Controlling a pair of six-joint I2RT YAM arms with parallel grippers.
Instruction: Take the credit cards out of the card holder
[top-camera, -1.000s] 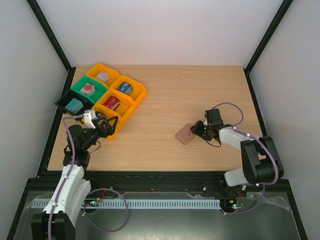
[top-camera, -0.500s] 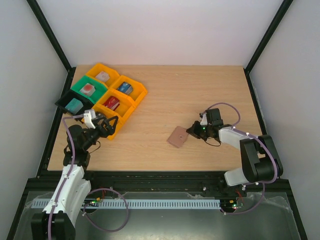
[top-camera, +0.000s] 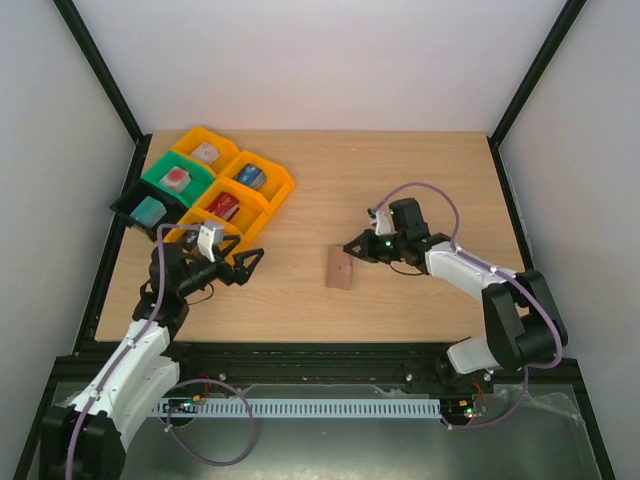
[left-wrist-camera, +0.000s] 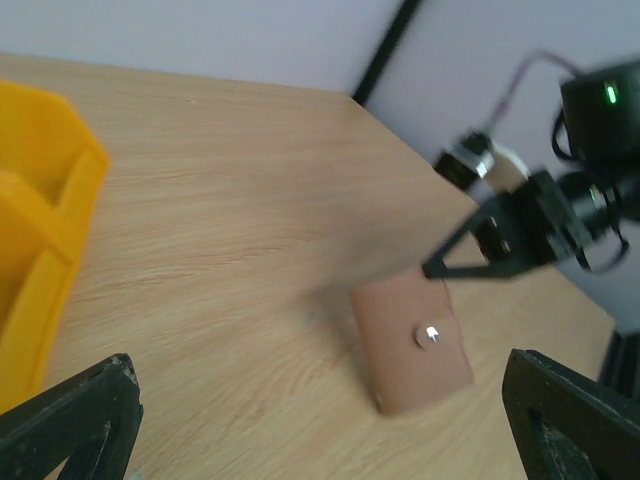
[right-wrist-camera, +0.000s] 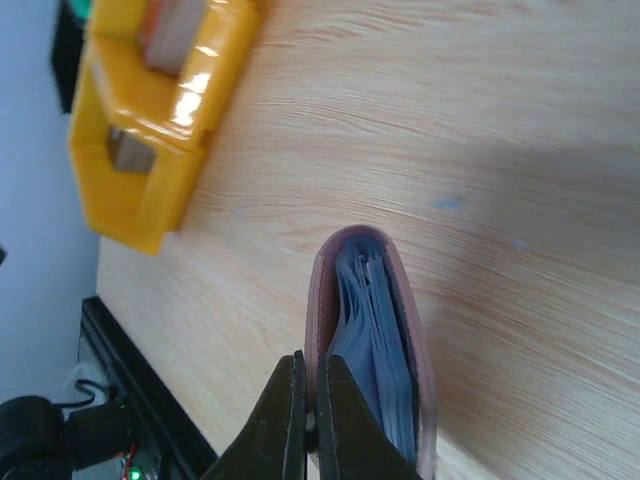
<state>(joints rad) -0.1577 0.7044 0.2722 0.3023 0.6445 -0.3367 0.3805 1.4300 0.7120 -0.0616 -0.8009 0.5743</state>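
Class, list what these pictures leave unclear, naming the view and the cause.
- Card count: right wrist view, cards overlap inside the holder.
- What the bins hold: top view, too small.
- The right gripper: left wrist view, blurred.
- Finger bases of the left gripper: left wrist view, cut by the bottom edge.

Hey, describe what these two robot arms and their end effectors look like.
The left arm and right arm have white shell links between black joints, with a thin purple-grey cable looping along each. The left end effector and right end effector each carry two black triangular fingers. A small green light glows at the right wrist.
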